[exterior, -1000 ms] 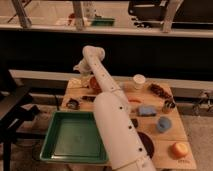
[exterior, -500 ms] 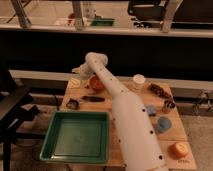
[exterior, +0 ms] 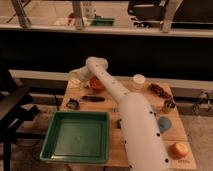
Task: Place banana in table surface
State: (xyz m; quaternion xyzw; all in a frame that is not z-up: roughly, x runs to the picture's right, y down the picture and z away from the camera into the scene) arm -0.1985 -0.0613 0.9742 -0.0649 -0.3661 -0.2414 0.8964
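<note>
— Banana?
— At the far left corner of the table surface, just under the gripper. Gripping or released: cannot tell.
— Best way to finish?
— Leave it on the bare wood, clear of the red bowl; make sure the gripper is open and lift straight up.
— Arm pose?
— Stretched across from the near right, bent at the far edge, wrist turned left and downward.

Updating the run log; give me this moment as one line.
gripper: at far-left corner of table, by banana | banana: outside tray; held or resting: cannot tell
</note>
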